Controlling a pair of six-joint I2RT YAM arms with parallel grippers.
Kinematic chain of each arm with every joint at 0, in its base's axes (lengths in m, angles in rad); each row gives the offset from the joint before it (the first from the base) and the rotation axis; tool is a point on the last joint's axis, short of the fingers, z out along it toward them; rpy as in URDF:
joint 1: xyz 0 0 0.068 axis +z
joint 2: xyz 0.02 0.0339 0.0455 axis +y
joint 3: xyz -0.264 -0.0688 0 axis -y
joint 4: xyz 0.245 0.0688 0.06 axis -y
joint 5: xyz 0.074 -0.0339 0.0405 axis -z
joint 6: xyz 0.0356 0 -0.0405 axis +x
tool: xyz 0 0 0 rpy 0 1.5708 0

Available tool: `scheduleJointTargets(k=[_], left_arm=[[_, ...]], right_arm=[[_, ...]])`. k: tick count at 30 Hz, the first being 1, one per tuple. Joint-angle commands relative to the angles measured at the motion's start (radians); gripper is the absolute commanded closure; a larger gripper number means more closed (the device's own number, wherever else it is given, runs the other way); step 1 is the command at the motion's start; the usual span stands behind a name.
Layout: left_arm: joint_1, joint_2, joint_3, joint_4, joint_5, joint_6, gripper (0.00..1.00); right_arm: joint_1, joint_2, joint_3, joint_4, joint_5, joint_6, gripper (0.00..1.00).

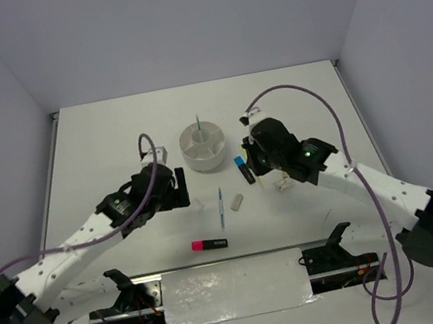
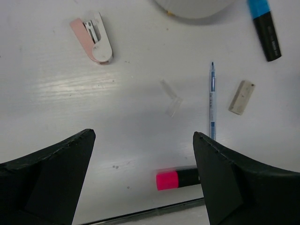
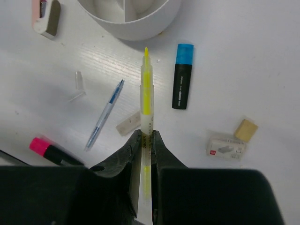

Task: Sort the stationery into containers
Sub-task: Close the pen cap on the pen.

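Observation:
My right gripper (image 3: 146,136) is shut on a yellow stick (image 3: 146,89), which points at the round white divided container (image 3: 131,18) and hangs above the table. To its right lies a blue-and-black highlighter (image 3: 182,77). A thin blue pen (image 3: 104,115) and a grey eraser (image 3: 129,124) lie to its left. My left gripper (image 2: 143,140) hangs open over the table with nothing between its fingers. A pink-and-black highlighter (image 2: 178,179) lies by its right finger. In the top view a thin green pen (image 1: 197,123) stands in the container (image 1: 203,147).
A pink-and-white stapler (image 2: 93,40) lies left of the container. A clear plastic cap (image 2: 171,98) sits left of the pen. A white staple box (image 3: 226,146) and a tan eraser (image 3: 246,130) lie at the right. The table's front edge runs just below the pink highlighter.

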Motion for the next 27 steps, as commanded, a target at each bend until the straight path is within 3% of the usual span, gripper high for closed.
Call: scheduleJointTargets(k=[1, 12, 27], left_arm=[[-0.002, 0.134, 0.059, 0.057, 0.0, -0.117, 0.04], [-0.006, 0.449, 0.171, 0.008, -0.132, -0.431, 0.26], [-0.038, 0.651, 0.303, -0.117, -0.155, -0.595, 0.35]], right_arm=[[0.007, -0.154, -0.024, -0.086, 0.035, 0.056, 0.97], [0.007, -0.291, -0.101, -0.128, 0.03, 0.079, 0.97], [0.007, -0.342, -0.154, -0.089, -0.014, 0.061, 0.97]])
